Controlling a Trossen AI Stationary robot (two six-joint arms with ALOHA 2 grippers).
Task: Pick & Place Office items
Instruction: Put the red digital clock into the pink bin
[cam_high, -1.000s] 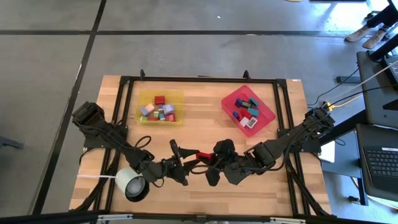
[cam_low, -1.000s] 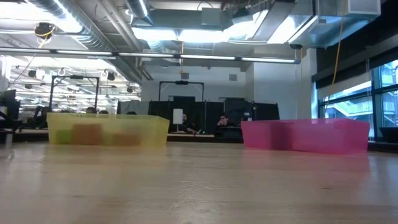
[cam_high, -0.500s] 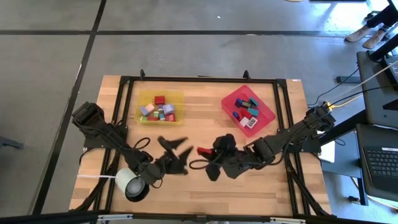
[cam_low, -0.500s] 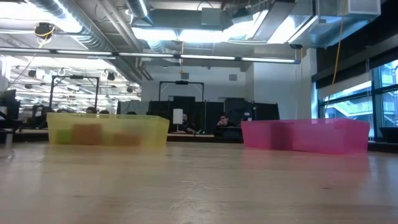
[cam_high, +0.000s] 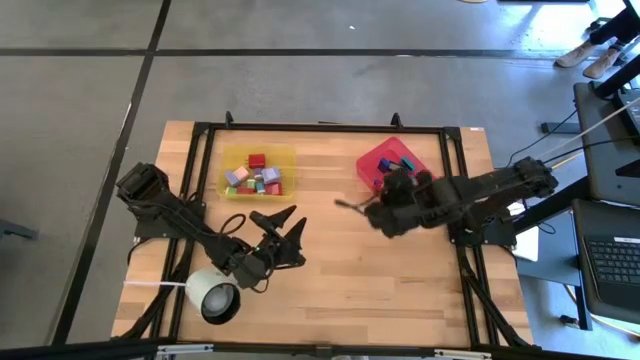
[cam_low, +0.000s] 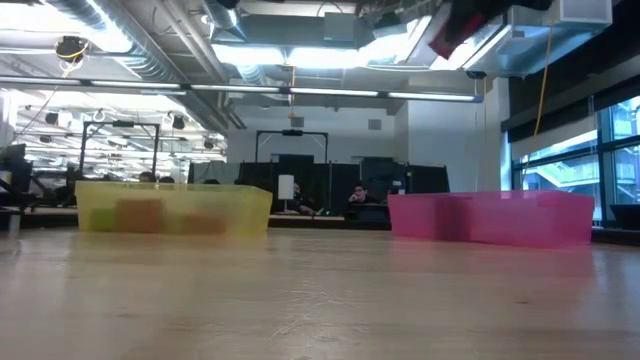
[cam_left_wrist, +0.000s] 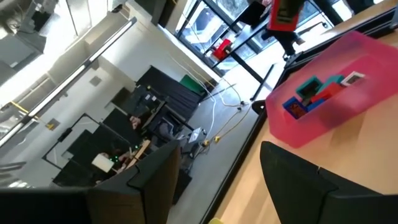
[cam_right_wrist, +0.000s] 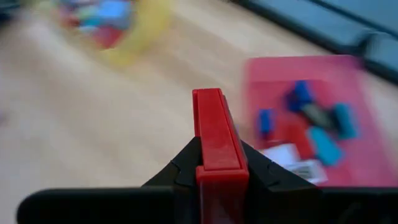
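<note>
A red block (cam_right_wrist: 216, 134) is held by my right gripper (cam_right_wrist: 217, 167), which is shut on it, above the table just left of the red tray (cam_high: 432, 186). It also shows in the left wrist view as a red block (cam_left_wrist: 285, 14) high above that tray. Several blocks lie in the red tray, and several more in the yellow tray (cam_high: 228, 152). My left gripper (cam_high: 283, 220) stands open over the table's middle left, pointing level toward the far right, with nothing between its fingers. My right gripper pinches the red block's two broad faces (cam_right_wrist: 219, 163) between its two fingers. The fingers slant down from the table's right side. The block stands on edge between them, reaches out past the fingertips, and is lifted clear of the table.
A white round object with a dark opening (cam_high: 211, 296) lies near the front left, beside the left arm. A black frame (cam_high: 320, 128) runs around the work area. Bare wood lies between the two trays and in front of them.
My right gripper has carried the red block from the table's middle toward the far right, to the red tray's edge, tipping downward. My left gripper has swung away from the block toward the far edge, and its fingers stand wider apart.
</note>
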